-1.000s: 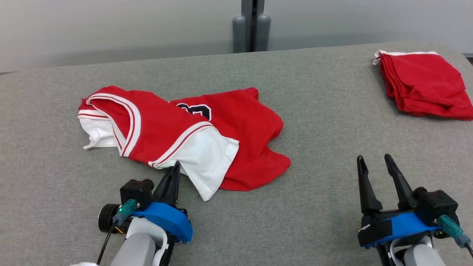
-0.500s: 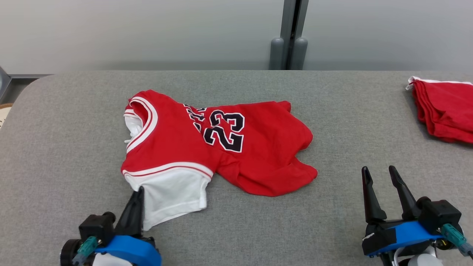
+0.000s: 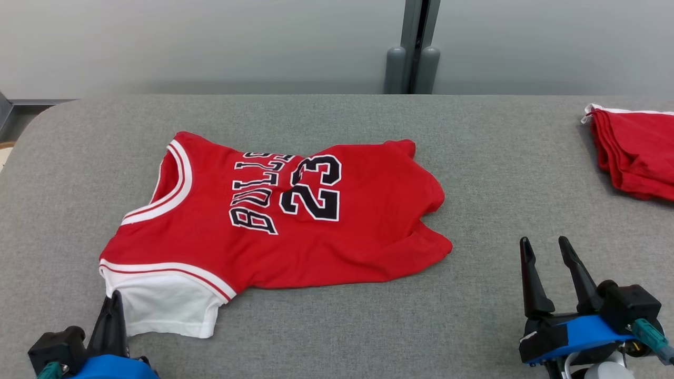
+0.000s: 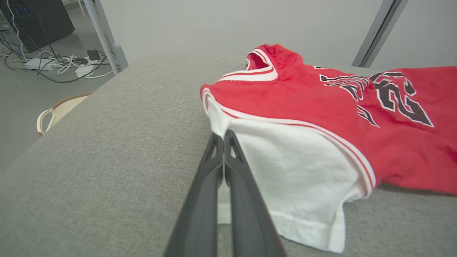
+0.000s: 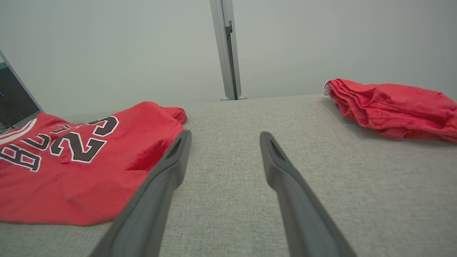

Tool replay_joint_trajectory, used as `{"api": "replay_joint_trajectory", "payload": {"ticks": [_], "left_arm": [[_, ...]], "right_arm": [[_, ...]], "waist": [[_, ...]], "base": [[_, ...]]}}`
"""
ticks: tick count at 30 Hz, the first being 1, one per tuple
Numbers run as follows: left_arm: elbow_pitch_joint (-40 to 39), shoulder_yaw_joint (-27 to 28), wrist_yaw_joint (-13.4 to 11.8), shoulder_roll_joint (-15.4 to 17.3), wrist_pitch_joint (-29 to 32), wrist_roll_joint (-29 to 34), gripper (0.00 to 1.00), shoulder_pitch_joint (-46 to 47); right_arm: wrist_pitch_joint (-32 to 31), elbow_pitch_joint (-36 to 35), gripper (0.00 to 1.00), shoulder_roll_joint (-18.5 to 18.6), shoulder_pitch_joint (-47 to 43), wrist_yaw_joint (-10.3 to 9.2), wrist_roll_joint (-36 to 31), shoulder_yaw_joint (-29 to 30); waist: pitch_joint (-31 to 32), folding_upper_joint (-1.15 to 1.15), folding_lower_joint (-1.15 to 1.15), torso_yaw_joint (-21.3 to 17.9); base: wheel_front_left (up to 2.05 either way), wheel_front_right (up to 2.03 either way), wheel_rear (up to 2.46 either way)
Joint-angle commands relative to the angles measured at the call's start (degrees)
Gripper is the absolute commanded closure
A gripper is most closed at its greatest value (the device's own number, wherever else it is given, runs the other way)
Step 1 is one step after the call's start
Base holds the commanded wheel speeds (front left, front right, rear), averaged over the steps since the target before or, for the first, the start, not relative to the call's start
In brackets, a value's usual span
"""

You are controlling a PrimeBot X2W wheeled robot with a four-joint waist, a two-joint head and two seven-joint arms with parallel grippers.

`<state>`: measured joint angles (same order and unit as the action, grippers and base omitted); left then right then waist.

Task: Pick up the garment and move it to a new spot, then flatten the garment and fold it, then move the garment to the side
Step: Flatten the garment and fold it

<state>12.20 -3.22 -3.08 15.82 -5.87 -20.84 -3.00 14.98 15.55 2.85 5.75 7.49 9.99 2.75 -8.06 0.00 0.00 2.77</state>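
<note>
The garment [image 3: 295, 221] is a red jersey with black "BULLS 23" lettering and a white sleeve. It lies spread on the grey padded table [image 3: 495, 173], neck toward the left. My left gripper [image 3: 113, 299] is shut on the near-left corner of the white sleeve [image 3: 163, 308]. In the left wrist view its fingers press together at the sleeve's edge [image 4: 223, 135], with the garment [image 4: 321, 107] stretching away to the right. My right gripper [image 3: 545, 243] rests open low at the right, apart from the garment's hem [image 5: 89, 171], its jaws [image 5: 225, 137] holding nothing.
A second red garment [image 3: 634, 152] lies folded at the table's far right edge [image 5: 392, 105]. A grey post [image 3: 416, 52] stands behind the table. Off the table's left edge are floor cables [image 4: 64, 64] and a beige object [image 4: 57, 112].
My left gripper has drawn the white sleeve toward the near left, and the jersey has unfolded flat so its lettering shows. The head camera also shifted. The right gripper stayed put.
</note>
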Motion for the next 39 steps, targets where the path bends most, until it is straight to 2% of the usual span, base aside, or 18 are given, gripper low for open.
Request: {"api": "replay_joint_trajectory", "payload": {"ticks": [1, 2, 3, 10, 17, 26, 39], "left_arm": [[-0.36, 0.25, -0.36, -0.27, 0.02, -0.45, 1.0, -0.42], [-0.57, 0.05, -0.65, -0.44, 0.07, -0.25, 0.67, -0.6], [-0.76, -0.06, -0.86, -0.49, -0.21, 0.02, 0.0, -0.72], [-1.61, 0.41, -1.41, -2.03, -6.36, 0.14, 0.0, 1.38], [-2.56, -0.4, -0.77, -3.48, -8.86, 1.56, 0.0, 3.39], [-2.96, -1.28, 0.92, -6.01, -9.35, 4.81, 0.0, 5.1], [0.27, -2.95, 3.57, -7.65, -9.38, 8.46, 0.0, 5.54]], "right_arm": [[0.28, 0.04, 0.0, 0.08, -0.13, 0.01, 0.07, 0.21], [0.28, 0.07, 0.0, 0.08, -0.24, 0.01, 0.06, 0.27], [0.28, 0.12, 0.0, 0.08, -0.33, 0.01, 0.05, 0.29], [0.28, 0.01, 0.0, 0.08, -0.25, 0.01, -0.76, 0.91], [-0.05, -0.18, 0.0, 0.08, -0.66, 0.01, -0.98, 0.65], [-0.51, -0.46, 0.0, 0.08, -1.69, 0.01, -1.0, -0.23], [-1.22, -0.93, 0.0, 0.08, -3.09, 0.01, -1.28, -1.66]], "waist": [[0.06, 0.0, 0.0, -0.03], [0.11, 0.0, 0.0, -0.02], [0.17, 0.0, 0.0, -0.05], [0.91, 0.0, 0.0, 0.35], [2.03, 0.0, 0.0, 0.21], [3.9, 0.0, 0.0, -1.37], [5.43, 0.0, 0.0, -2.49]], "base": [[0.0, 0.0, 0.0], [0.0, 0.0, 0.0], [0.0, 0.0, 0.0], [0.0, 0.0, 0.0], [0.0, 0.0, 0.0], [0.0, 0.0, 0.0], [0.0, 0.0, 0.0]]}}
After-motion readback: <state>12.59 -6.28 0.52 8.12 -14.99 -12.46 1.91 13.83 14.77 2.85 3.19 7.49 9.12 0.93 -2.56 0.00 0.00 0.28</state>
